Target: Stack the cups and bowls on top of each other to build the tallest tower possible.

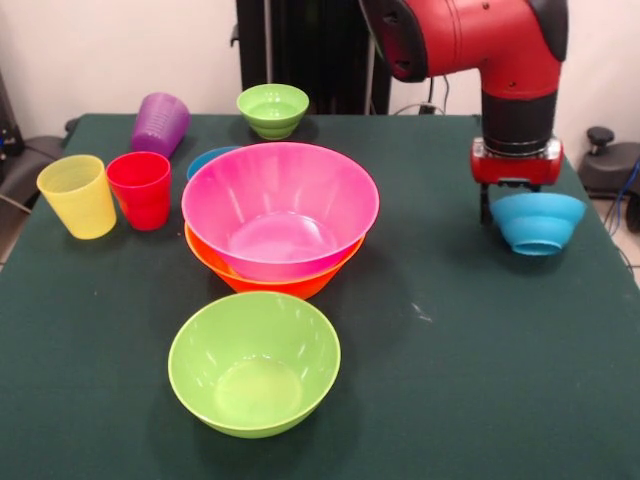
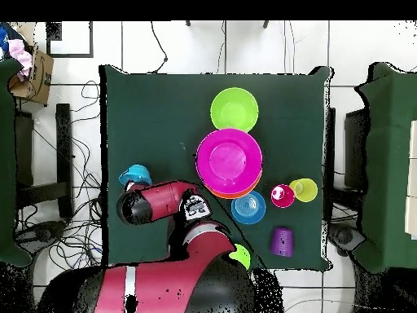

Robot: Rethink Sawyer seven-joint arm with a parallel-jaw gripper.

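Bright even light, glossy bowls (soft shadows).

Dark green table on white tiled floor; cables, possibly chairs alongside.

Dark green cloth-covered table, white tiled floor strewn with black cables, brown cardboard box far left.

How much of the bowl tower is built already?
Only the start: the pink bowl sits nested in the orange bowl. The gripper is at a blue bowl off to one side, open and not holding it. Left to stack: the big green bowl, small green bowl, another blue bowl, and the yellow cup, red cup and tipped-over purple cup.
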